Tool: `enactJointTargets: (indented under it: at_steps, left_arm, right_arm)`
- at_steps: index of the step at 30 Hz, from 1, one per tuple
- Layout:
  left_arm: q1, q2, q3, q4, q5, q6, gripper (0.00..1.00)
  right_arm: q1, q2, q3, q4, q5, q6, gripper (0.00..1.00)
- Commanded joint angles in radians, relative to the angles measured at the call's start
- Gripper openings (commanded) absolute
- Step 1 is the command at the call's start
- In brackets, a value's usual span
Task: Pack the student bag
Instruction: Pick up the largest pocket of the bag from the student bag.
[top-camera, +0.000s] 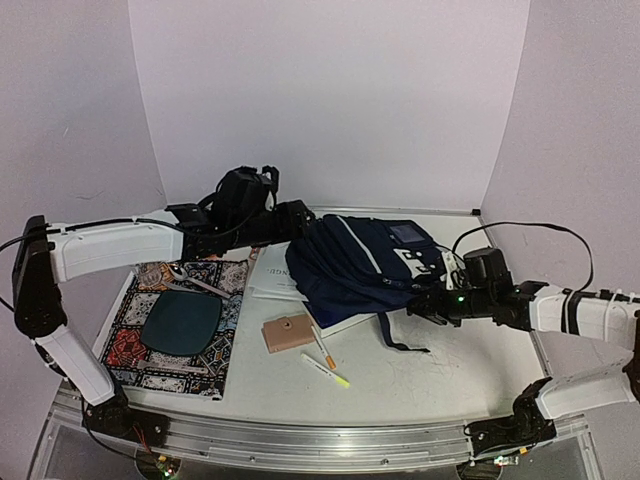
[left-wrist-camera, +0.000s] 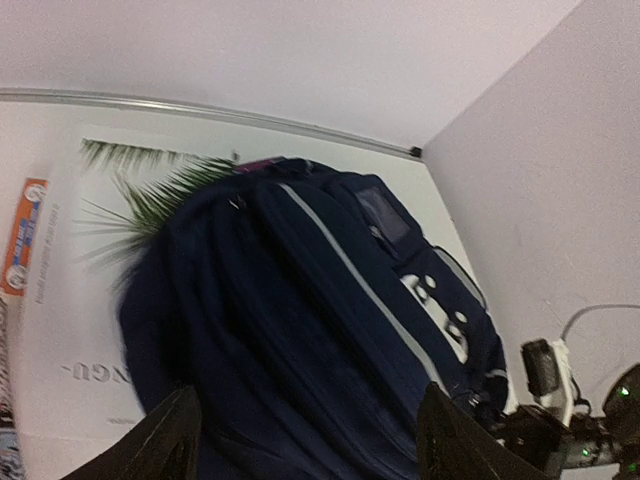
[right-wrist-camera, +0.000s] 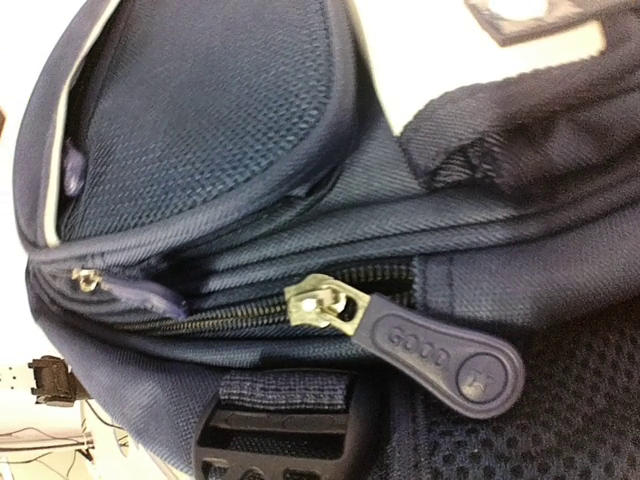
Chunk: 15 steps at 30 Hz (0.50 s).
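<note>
The navy-blue student bag (top-camera: 365, 262) with light-grey stripes lies on its side mid-table. My left gripper (top-camera: 298, 222) is at its far left end. In the left wrist view the two dark fingertips (left-wrist-camera: 172, 440) stand wide apart, open and empty, just above the bag's fabric (left-wrist-camera: 300, 300). My right gripper (top-camera: 428, 300) is against the bag's near right side. The right wrist view is filled by the bag (right-wrist-camera: 220, 130): a brass zipper slider (right-wrist-camera: 325, 300) with a navy rubber pull (right-wrist-camera: 440, 360) and a black buckle (right-wrist-camera: 280, 440). The right fingers do not show there.
A white magazine (top-camera: 270, 278) lies under the bag's left part. A patterned mat (top-camera: 130, 340) holds a dark teal plate (top-camera: 182, 320) and a spoon (top-camera: 195, 280). A tan wallet (top-camera: 287, 332), an orange pen (top-camera: 323, 348) and a yellow-tipped marker (top-camera: 327, 371) lie in front.
</note>
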Motion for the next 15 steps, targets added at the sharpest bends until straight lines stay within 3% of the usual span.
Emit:
enactJointTargets:
  at_steps: [1,8,15]
  left_arm:
    - [-0.081,-0.014,-0.058,-0.028,0.023,-0.160,0.75]
    - [-0.143,0.080,-0.018,0.033,0.110,-0.286,0.75]
    - [-0.144,0.158,-0.003,0.131,0.189,-0.351,0.67]
  right_arm:
    - [0.046,0.025,0.111,0.051,0.000,0.013,0.00]
    - [0.077,0.053,0.154,0.044,0.026,0.011,0.00]
    - [0.104,0.073,0.176,0.044,0.028,0.002,0.00]
